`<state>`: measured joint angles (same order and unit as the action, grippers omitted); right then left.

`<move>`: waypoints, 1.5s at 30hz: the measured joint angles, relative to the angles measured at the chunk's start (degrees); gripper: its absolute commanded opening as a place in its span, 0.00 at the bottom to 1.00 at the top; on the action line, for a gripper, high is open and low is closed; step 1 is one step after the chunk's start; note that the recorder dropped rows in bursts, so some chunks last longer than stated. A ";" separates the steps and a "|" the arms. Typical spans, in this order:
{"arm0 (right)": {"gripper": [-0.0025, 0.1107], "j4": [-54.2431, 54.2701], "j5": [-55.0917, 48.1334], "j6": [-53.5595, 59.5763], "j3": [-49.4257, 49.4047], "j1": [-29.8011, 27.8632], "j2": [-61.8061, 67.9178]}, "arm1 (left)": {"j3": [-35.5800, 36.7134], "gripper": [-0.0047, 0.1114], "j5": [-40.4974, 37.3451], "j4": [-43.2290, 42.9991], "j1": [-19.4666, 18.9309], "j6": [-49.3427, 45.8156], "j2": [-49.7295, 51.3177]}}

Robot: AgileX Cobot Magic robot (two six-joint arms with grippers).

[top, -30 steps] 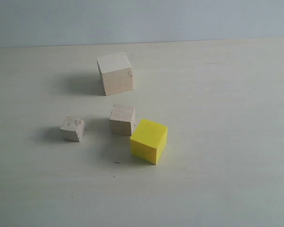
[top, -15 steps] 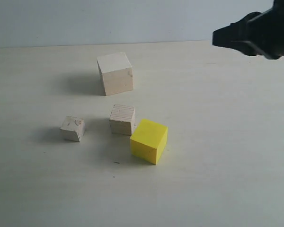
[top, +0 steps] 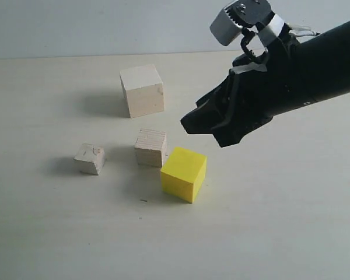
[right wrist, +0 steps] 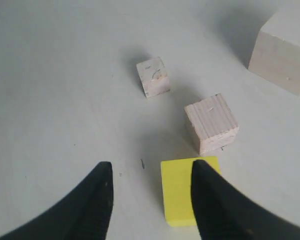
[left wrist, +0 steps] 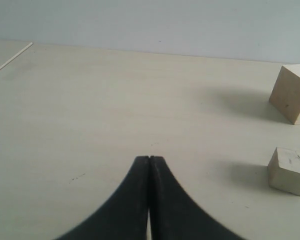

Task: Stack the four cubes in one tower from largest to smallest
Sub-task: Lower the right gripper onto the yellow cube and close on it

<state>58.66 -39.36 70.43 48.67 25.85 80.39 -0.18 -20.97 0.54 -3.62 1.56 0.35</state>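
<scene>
The four cubes lie apart on the pale table and no tower shows. The large smooth wood cube (top: pixel 143 90) is farthest back. The striped-grain cube (top: pixel 150 147) stands beside the yellow cube (top: pixel 184 174), and the small chipped cube (top: pixel 90 158) is to their left. My right gripper (top: pixel 207 131) hovers open well above and right of the yellow cube (right wrist: pixel 179 192), one finger overlapping it in the right wrist view, nothing held. My left gripper (left wrist: pixel 149 159) is shut and empty, low over bare table, with the large cube (left wrist: pixel 292 94) and small cube (left wrist: pixel 289 171) off to one side.
The black right arm with its grey wrist camera (top: pixel 230 23) reaches in from the upper right of the exterior view. A plain wall meets the table's back edge (top: pixel 58 56). A table edge (left wrist: pixel 10 61) shows in the left wrist view.
The right arm has come into the exterior view from the upper right and swept down-left toward the yellow cube, its jaws opening. The cubes and left gripper have not moved.
</scene>
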 measured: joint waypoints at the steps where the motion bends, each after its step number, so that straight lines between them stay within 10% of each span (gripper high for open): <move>1: 0.56 -0.87 0.12 -0.14 0.00 0.00 0.00 | 0.00 0.04 0.00 0.00 0.00 0.00 0.00; 3: 0.73 -2.50 0.19 -0.14 0.00 0.00 0.00 | 0.00 0.04 0.00 0.00 0.00 0.00 0.00; 21: 0.69 -7.68 4.23 -2.68 0.00 0.04 11.11 | 0.22 0.04 19.14 -0.54 0.00 -1.16 0.00; 45: 0.69 -1.78 7.68 8.44 0.04 1.41 17.24 | 0.22 0.04 23.00 -0.54 0.00 1.07 0.00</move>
<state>56.88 -31.68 78.87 48.70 27.26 97.63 0.04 2.02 0.00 -3.62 2.62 0.35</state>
